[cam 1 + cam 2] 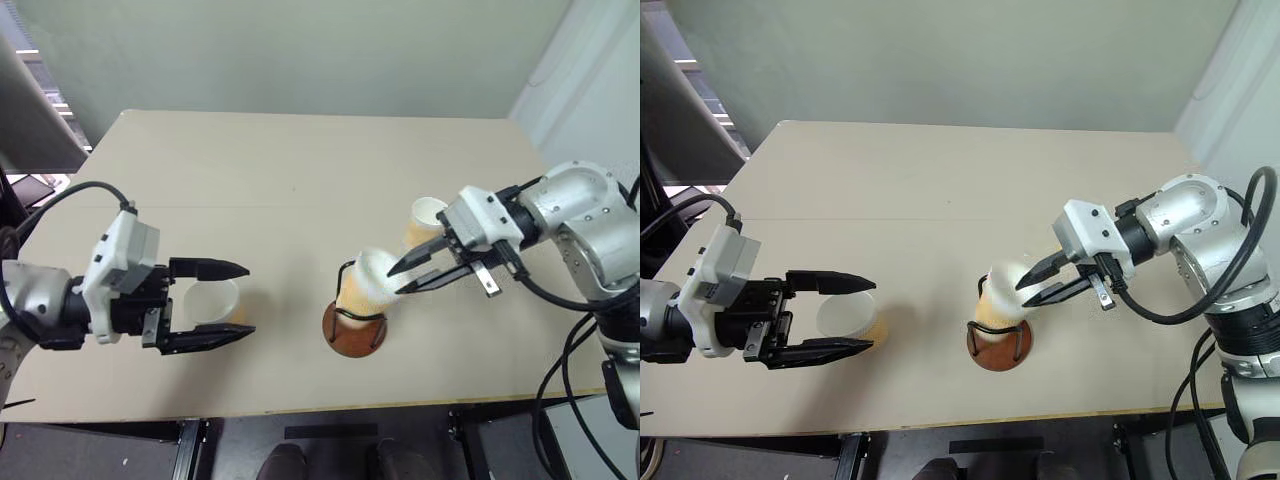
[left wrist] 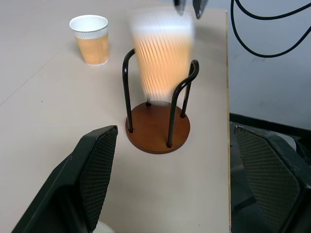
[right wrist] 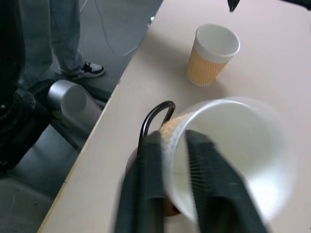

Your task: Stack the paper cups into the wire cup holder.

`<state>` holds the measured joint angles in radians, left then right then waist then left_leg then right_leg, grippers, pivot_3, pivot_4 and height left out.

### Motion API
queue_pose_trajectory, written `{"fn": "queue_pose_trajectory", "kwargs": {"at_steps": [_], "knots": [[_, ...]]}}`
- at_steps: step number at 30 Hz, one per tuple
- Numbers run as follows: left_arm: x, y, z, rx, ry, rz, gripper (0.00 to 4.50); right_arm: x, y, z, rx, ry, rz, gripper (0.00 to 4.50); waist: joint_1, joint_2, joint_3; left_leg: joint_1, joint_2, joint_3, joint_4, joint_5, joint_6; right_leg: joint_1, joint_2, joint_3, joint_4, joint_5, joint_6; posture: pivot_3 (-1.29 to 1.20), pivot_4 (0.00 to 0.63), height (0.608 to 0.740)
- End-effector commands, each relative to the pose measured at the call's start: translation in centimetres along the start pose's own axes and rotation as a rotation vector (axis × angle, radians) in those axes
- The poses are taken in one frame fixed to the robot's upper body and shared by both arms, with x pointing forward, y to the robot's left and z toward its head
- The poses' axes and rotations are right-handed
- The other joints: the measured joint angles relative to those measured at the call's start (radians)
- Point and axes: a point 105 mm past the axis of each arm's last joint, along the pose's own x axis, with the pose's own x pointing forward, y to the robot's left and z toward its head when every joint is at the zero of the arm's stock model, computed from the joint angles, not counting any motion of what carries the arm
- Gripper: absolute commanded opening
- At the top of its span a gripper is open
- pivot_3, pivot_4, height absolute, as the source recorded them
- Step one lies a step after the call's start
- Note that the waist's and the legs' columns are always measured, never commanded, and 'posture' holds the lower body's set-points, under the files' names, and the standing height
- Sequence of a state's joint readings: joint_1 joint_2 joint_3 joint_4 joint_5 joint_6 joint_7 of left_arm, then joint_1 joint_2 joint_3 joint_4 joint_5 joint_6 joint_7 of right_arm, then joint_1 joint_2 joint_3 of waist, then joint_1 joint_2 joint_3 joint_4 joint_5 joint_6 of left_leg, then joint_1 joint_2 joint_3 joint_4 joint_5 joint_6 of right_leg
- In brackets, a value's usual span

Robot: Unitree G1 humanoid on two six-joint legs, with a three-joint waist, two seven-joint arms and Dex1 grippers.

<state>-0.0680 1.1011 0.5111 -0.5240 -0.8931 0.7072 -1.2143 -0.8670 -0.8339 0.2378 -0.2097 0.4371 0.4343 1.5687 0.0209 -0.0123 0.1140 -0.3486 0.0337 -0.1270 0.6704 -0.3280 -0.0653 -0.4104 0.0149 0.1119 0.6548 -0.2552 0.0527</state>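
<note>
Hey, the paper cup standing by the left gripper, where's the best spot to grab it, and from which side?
Take the paper cup on its tan side wall just under the rolled rim, coming from the robot's left. It stands upright and widens upward, so it likely won't slip down. The open left gripper points that way.

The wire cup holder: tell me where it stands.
The wire cup holder stands near the table's front edge, between the two hands, a blurred paper cup dropping into it.

Silver arms, black cables, white wrists
</note>
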Motion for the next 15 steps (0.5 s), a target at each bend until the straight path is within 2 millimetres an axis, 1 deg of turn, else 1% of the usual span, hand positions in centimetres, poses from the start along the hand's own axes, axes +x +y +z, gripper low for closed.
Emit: {"fn": "queue_pose_trajectory", "kwargs": {"at_steps": [1,3,4,6,7,8,9,10,12,13,15], "knots": [[-0.1,-0.3,0.9,0.043,0.006,0.002,4.12,-0.2,-0.4,0.8,-0.048,0.002,-0.027,2.28,0.0,0.0,0.0,0.0,0.0,0.0,0.0,0.0,0.0,0.0,0.0,0.0,0.0,0.0,0.0,0.0,0.15,0.74],[-0.1,-0.3,0.9,0.043,0.007,0.003,4.12,-0.3,-0.6,0.9,-0.054,0.007,-0.04,2.97,0.0,0.0,0.0,0.0,0.0,0.0,0.0,0.0,0.0,0.0,0.0,0.0,0.0,0.0,0.0,0.0,0.15,0.74],[-0.1,-0.3,0.9,0.044,0.008,0.003,4.12,-0.8,-1.1,0.9,-0.051,0.007,-0.065,3.32,0.0,0.0,0.0,0.0,0.0,0.0,0.0,0.0,0.0,0.0,0.0,0.0,0.0,0.0,0.0,0.0,0.15,0.74],[0.0,-0.3,1.0,0.046,0.009,0.002,4.12,-2.5,-3.2,0.3,-0.035,0.034,-0.179,4.09,-0.001,0.0,0.0,0.0,0.0,0.0,0.0,0.0,0.0,0.0,0.0,0.0,0.0,0.0,0.0,0.0,0.15,0.74],[0.0,-0.3,1.0,0.047,0.01,0.002,4.12,-3.5,-4.5,-0.4,-0.018,0.057,-0.25,4.45,-0.001,0.0,0.0,0.0,0.0,0.0,0.0,0.0,0.0,0.0,0.0,0.0,0.0,0.0,0.0,0.0,0.15,0.74],[0.0,-0.2,1.0,0.047,0.011,0.002,4.12,-4.5,-5.7,-1.3,-0.002,0.091,-0.32,4.48,-0.002,0.0,0.0,0.001,0.0,0.0,0.001,0.0,0.0,0.0,-0.001,0.0,0.001,0.0,0.0,0.0,0.15,0.74],[0.0,-0.2,1.0,0.048,0.012,0.003,4.12,-5.1,-6.5,-2.0,0.008,0.113,-0.36,4.48,-0.002,0.0,0.0,0.001,0.0,0.0,0.001,0.0,0.0,-0.001,-0.002,0.0,0.002,0.0,-0.001,0.0,0.15,0.74],[0.1,-0.2,1.0,0.048,0.012,0.002,4.12,-5.7,-7.2,-3.2,0.032,0.147,-0.396,4.48,-0.001,0.0,0.0,0.001,0.001,-0.001,0.0,0.0,0.0,-0.001,-0.003,0.0,0.003,0.001,-0.001,0.0,0.15,0.74],[0.1,-0.3,1.1,0.048,0.011,-0.001,4.12,-6.6,-7.8,-5.9,0.067,0.237,-0.424,4.48,0.001,0.0,0.0,0.001,0.001,-0.001,0.0,0.0,0.0,-0.002,-0.003,0.0,0.004,0.0,-0.001,0.0,0.15,0.74],[0.2,-0.3,1.1,0.049,0.011,-0.002,4.12,-6.8,-7.9,-6.9,0.079,0.269,-0.426,4.48,0.002,0.0,0.0,0.0,0.002,-0.001,-0.001,0.0,0.0,-0.002,-0.003,-0.001,0.004,0.0,-0.001,0.0,0.15,0.74],[0.2,-0.3,1.1,0.049,0.012,-0.003,4.12,-6.7,-8.1,-8.4,0.106,0.294,-0.414,4.48,0.002,0.0,0.0,0.0,0.002,-0.001,-0.002,0.0,0.0,-0.004,-0.003,-0.001,0.005,0.0,-0.002,0.0,0.15,0.74]]}}
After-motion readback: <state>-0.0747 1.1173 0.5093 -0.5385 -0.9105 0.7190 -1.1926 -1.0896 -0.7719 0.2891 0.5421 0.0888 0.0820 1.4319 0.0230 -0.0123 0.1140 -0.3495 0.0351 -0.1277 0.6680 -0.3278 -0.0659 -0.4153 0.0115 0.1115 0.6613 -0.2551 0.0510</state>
